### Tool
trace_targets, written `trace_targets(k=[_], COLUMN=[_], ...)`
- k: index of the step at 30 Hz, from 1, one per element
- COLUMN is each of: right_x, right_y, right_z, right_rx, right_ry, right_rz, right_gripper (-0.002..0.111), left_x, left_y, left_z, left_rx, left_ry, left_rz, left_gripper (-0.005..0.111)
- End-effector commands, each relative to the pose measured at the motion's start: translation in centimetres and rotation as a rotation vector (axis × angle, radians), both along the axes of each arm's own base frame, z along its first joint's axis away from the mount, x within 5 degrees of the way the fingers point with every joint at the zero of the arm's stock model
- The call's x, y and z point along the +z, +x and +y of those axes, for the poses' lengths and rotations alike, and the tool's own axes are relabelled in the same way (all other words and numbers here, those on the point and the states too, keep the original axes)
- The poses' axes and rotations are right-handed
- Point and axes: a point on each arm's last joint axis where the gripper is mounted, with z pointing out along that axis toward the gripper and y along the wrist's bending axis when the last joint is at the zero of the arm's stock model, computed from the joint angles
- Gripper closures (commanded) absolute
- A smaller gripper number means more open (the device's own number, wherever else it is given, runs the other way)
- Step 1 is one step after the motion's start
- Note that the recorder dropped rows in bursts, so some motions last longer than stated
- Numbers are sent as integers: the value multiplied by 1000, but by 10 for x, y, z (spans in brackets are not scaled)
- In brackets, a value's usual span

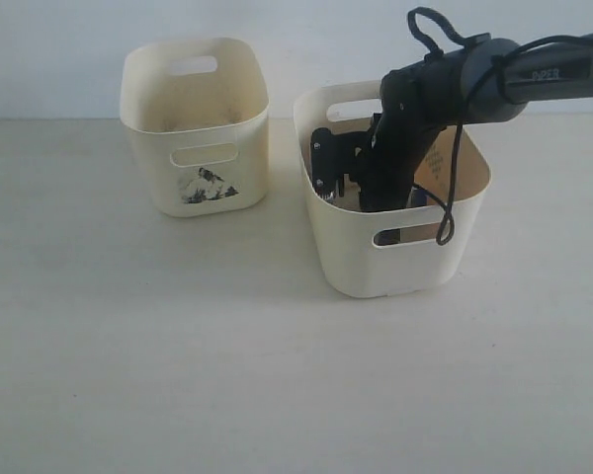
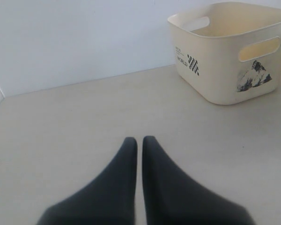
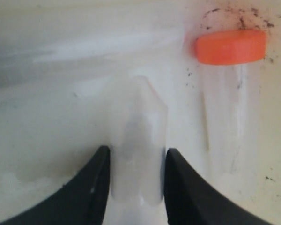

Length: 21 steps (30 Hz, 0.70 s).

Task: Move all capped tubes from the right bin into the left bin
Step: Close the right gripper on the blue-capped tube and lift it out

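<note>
My right gripper is down inside the right bin, a wide plain cream bin. Its two black fingers press on either side of a clear tube whose conical tip points away; that tube's cap is hidden. A second capped tube with an orange-red cap lies beside it on the scuffed bin floor. In the exterior view the right gripper is sunk below the bin's rim. The left bin with the black mountain picture stands apart. My left gripper is shut over bare table, holding nothing.
The right arm and its looped black cable hang over the right bin's rim. Pale tabletop runs in front of both bins. A white wall stands behind the table. The left bin's inside is visible.
</note>
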Motion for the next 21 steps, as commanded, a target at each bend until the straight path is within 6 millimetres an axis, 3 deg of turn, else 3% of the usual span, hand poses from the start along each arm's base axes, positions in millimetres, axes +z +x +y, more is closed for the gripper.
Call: trace_targets(k=[1,8,14,17,21], right_x=[20,82,142,170,198], right_y=[-3,-19,-32,-38,-47], right_z=[0,-5,-9,-9,-4], right_rx=[-25,-42,-41,-80,-222], right_ry=[29,50,109,194,438], right_rz=[-18,-50,-189,-272,-308], right_gripper=[108,108,108,108,108], left_x=[2,2,2,2,2], left_y=[0,0,0,0,0], left_z=[0,0,0,0,0], left_rx=[-1,-2,-1,-1,-1], left_ry=[-17,-17,-17,-17,-17], left_rz=[-12,-14,-12,-12,-12], left_gripper=[102,102,102,102,102])
